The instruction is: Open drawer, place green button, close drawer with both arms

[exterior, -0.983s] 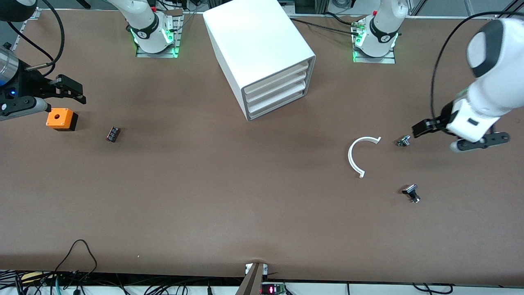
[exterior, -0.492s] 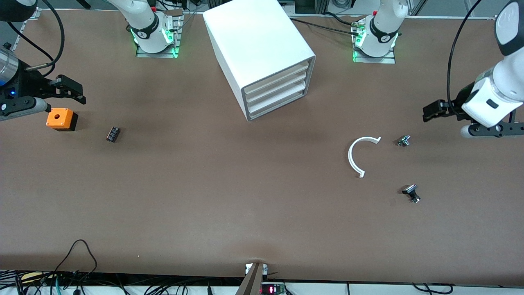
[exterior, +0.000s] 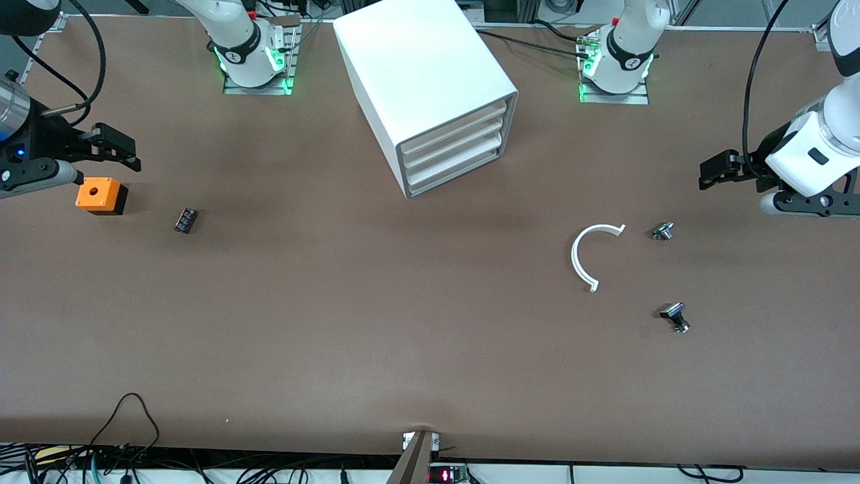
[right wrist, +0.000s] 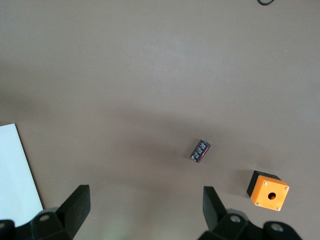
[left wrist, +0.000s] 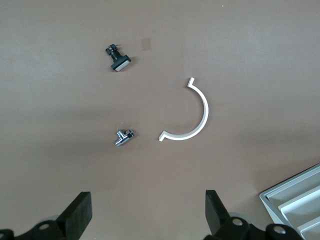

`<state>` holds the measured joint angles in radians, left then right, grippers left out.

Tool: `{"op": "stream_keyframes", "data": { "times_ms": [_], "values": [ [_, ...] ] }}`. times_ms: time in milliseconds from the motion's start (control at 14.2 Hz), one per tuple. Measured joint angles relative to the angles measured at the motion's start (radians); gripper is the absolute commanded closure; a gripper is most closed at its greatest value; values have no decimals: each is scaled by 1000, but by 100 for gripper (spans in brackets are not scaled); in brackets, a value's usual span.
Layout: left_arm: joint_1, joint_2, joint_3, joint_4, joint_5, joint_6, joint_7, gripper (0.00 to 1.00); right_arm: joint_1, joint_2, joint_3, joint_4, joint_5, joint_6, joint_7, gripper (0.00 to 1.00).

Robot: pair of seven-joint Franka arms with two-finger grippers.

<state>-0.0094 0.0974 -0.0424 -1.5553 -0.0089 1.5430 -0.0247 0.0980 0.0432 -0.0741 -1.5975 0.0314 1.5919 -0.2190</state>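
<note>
Though raised over the table (exterior: 403, 336) at the frame's two side edges, grip nothing: left tool (exterior: 705, 173) and right tool (exterior: 134, 154), fingers spread wide, the latter near the orange box (exterior: 101, 195). Sits shut at upper middle, flush beneath two like fronts: drawer (exterior: 457, 171), white and shallow, lowest in the cabinet (exterior: 416, 60).

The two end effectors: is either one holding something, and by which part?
Nothing is held. The left end effector and the right end effector are both open and empty above the table.

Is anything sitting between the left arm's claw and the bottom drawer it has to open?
Nothing visible. Only bare table lies between the open left gripper, at the left arm's end, and the drawer. The white curved piece lies nearer the camera, off that path. The right gripper waits open near the orange box.
</note>
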Motion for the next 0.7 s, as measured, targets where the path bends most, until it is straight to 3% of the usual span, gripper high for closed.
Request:
{"op": "stream_keyframes", "data": {
  "times_ms": [702],
  "values": [
    [-2,1,-13,0,-1,-3,3,0,5,0,4,0,0,4,0,0]
  ]
}}
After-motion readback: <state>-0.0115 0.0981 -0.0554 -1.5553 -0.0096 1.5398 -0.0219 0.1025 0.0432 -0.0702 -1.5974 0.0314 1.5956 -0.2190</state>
